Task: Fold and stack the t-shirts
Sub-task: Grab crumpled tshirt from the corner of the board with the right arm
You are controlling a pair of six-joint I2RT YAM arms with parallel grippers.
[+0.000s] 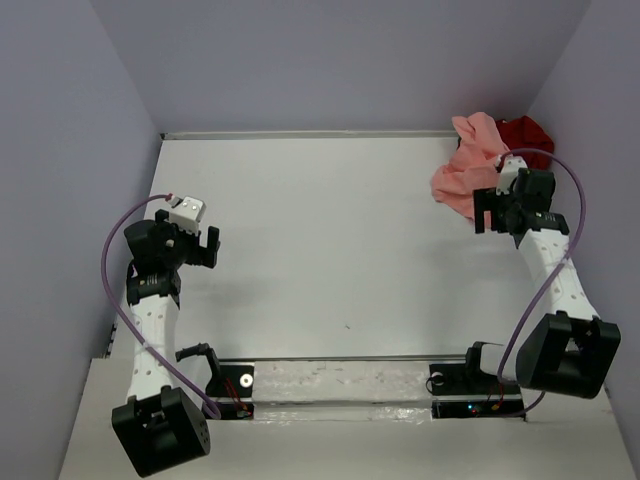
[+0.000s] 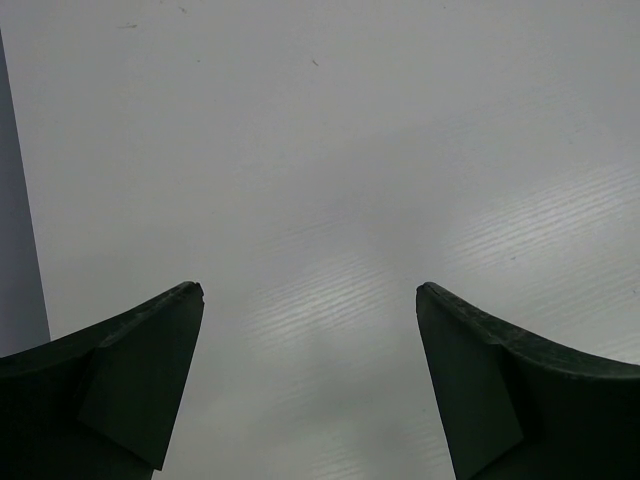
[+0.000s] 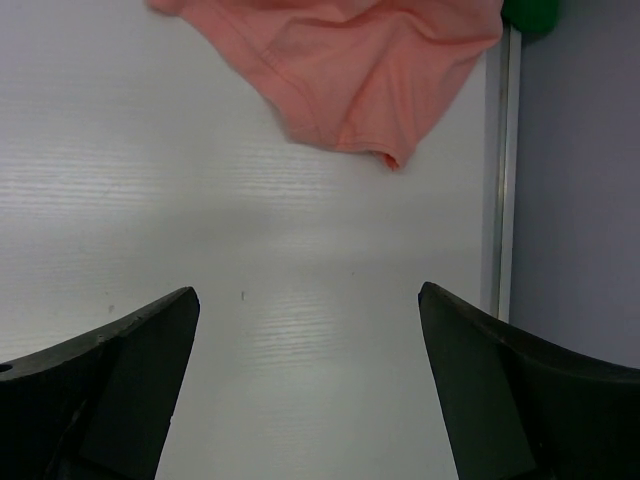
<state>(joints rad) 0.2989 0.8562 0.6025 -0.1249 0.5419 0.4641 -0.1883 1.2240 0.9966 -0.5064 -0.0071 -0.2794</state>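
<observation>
A crumpled salmon-pink t-shirt [image 1: 462,168] lies at the far right corner of the white table [image 1: 320,250]. A dark red t-shirt [image 1: 527,131] is bunched behind it against the wall. My right gripper [image 1: 498,213] hovers over the near edge of the pink one. In the right wrist view the pink t-shirt [image 3: 345,70] lies ahead of my open right gripper [image 3: 308,295], apart from it, with nothing between the fingers. A scrap of bright green cloth [image 3: 530,12] peeks in at the top right. My left gripper [image 1: 208,248] stands open over bare table at the left; its wrist view shows the open left gripper [image 2: 310,290] holding nothing.
Grey walls close the table in at the left, back and right. A metal strip [image 3: 503,170] runs along the table's right edge beside the wall. Another strip [image 1: 300,133] lines the back edge. The arms' bases and cables sit along the near edge.
</observation>
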